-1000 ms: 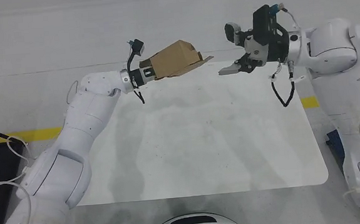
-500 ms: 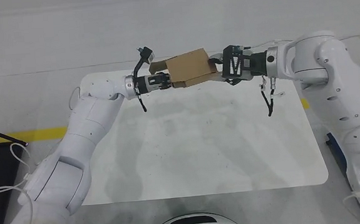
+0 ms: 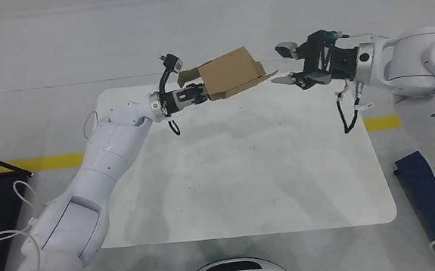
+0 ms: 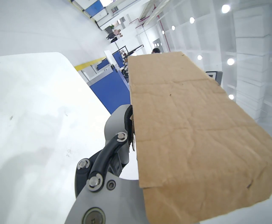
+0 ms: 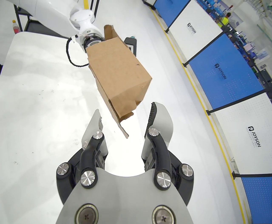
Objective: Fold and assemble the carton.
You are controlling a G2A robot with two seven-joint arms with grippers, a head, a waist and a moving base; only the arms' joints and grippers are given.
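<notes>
**Carton held aloft over the table's far edge**

The left gripper (image 3: 193,97) is clenched on one end of the carton (image 3: 232,71), holding it above the table's (image 3: 281,184) far edge. The right gripper (image 3: 282,64), fingers spread wide, sits just beside the carton's other end, where a loose flap (image 5: 122,127) pokes between them. The cardboard looks light, stiff yet easily creased; that flap seems the place to pinch. Past the table's far side stand blue barrier panels (image 5: 225,70), well apart.

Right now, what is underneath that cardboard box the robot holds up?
Only air, then the white table's far edge. The carton hangs from the left gripper, resting on nothing. The table patch directly below is covered from above.
</notes>
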